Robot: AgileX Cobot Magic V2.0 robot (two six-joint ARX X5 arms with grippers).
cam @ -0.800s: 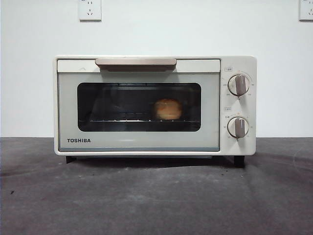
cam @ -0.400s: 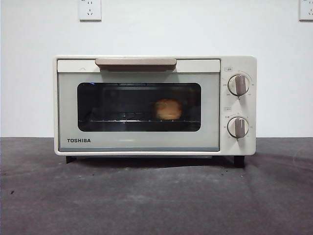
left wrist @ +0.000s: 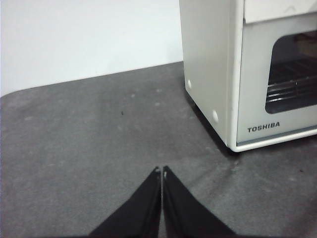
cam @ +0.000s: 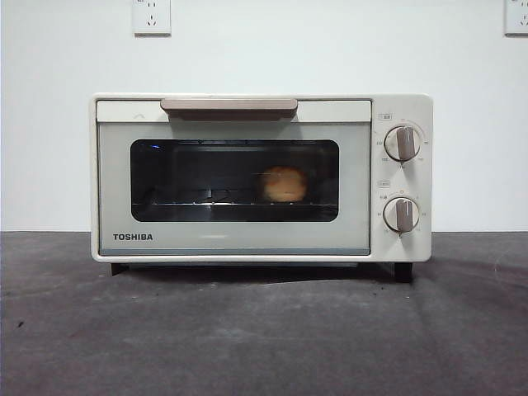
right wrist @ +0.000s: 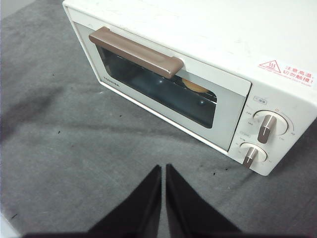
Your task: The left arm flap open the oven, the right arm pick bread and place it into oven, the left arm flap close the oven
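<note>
Left gripper [left wrist: 162, 171] and right gripper [right wrist: 164, 168], jaws together and empty, hang over bare table [cam: 264, 330]. Beyond the jaws, the oven [cam: 260, 177] stands door-closed, bread [cam: 285, 183] on its rack. All three steps appear complete; nothing further seems called for.

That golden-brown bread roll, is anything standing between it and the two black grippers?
Yes. The golden-brown bread roll sits on the rack inside the cream-white TOSHIBA toaster oven, behind its shut dark glass door. The left gripper and right gripper both hover outside over the dark grey table, jaws closed.
</note>
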